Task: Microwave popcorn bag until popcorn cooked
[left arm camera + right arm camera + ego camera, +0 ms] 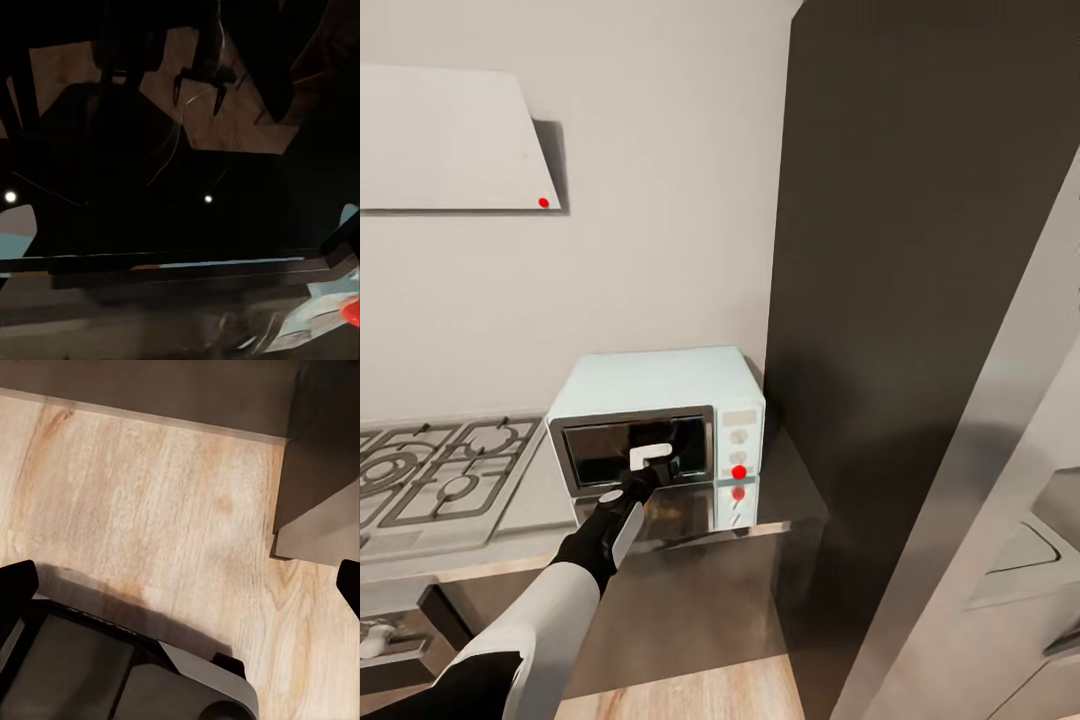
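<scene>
The pale blue-white microwave [660, 385] stands on the grey steel countertop [785, 500] against the wall, with its dark glass door [595, 445] closed. A red signal light [739, 472] glows below its two white knobs [738, 437]. My left gripper [652, 472] is right at the door's lower middle; the frames do not show how its jaws stand. In the left wrist view the dark glass [150, 187] is very near and full of reflections. My right gripper [180, 585] hangs open over the wood floor [165, 495]. The popcorn bag and popcorn are hidden.
A silver gas hob [440, 475] lies left of the microwave. A tall dark cabinet [920, 250] rises just to its right, and a steel appliance front [1010, 520] stands nearer at the far right. A white panel [450, 140] hangs on the wall. Pale plank floor [690, 695] lies below the counter.
</scene>
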